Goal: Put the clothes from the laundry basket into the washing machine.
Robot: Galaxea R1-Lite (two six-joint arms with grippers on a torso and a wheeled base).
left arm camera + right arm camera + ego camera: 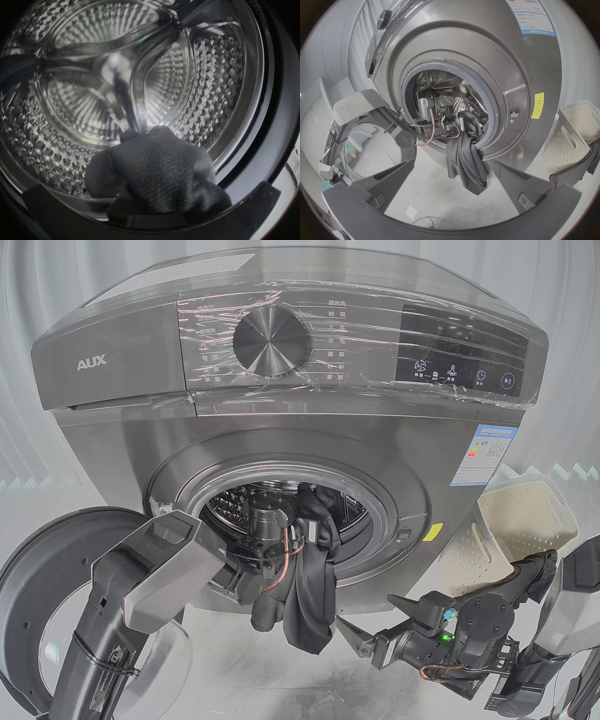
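Left end effector [311,532], clamped on dark garment [307,599]

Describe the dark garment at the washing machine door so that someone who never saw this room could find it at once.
Find the big grey washing machine and its round open doorway. A dark garment lies over the bottom edge of that doorway, partly inside the drum, partly hanging down the front. The other dark cloth hangs from the cream basket on the right instead.
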